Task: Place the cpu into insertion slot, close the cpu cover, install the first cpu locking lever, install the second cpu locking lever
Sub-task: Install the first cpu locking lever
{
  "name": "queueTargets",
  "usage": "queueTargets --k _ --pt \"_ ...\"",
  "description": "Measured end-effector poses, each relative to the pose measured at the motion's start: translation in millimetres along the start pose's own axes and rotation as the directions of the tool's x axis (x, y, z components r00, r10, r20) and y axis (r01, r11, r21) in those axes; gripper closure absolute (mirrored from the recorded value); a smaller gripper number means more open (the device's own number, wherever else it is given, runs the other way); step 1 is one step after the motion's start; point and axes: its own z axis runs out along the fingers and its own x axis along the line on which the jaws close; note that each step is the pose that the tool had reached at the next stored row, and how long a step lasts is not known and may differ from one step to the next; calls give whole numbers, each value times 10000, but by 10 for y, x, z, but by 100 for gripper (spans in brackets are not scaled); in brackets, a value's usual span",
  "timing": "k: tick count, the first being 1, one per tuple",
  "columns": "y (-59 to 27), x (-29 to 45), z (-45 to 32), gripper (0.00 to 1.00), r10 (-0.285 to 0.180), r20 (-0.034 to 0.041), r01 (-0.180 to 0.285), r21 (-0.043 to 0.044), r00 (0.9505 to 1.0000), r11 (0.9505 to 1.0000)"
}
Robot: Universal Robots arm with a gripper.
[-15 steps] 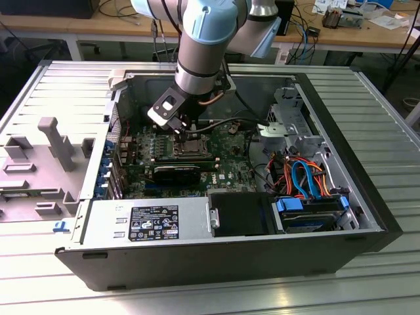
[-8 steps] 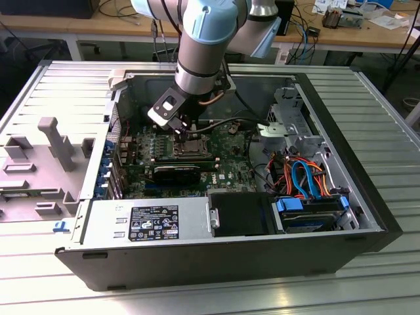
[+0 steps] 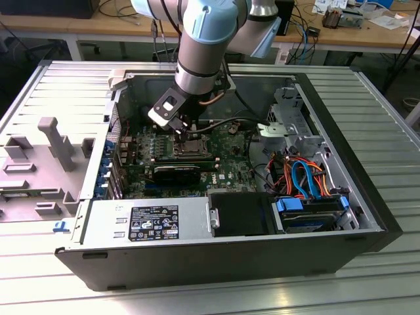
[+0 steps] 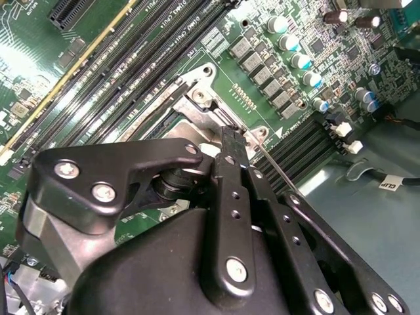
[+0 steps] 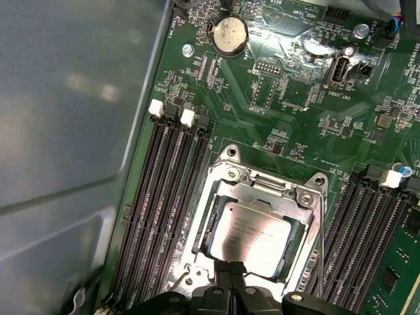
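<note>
The cpu (image 5: 252,230) lies flat in the insertion slot (image 5: 209,226), its silver top showing through the window of the cpu cover (image 5: 262,191), which is folded down over it. My gripper (image 5: 230,266) hangs just over the socket edge nearest the arm, fingers together with nothing between them. In the second wrist view the gripper (image 4: 231,138) points at the socket's metal frame (image 4: 197,98), and a thin locking lever (image 4: 279,172) runs slanting away from beside its tip. In the exterior view the gripper (image 3: 186,129) is low inside the computer case, above the socket (image 3: 195,146).
Long black memory slots (image 5: 164,197) flank the socket on both sides. The grey case wall (image 5: 72,131) stands close by. A black graphics card (image 3: 177,174), the power supply (image 3: 147,223) and a bundle of orange and blue cables (image 3: 302,174) fill the case around the board.
</note>
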Motion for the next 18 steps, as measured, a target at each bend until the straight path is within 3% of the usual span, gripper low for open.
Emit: queueTargets --k 18 --pt "0 0 0 89 -385 46 384 63 9992 9992"
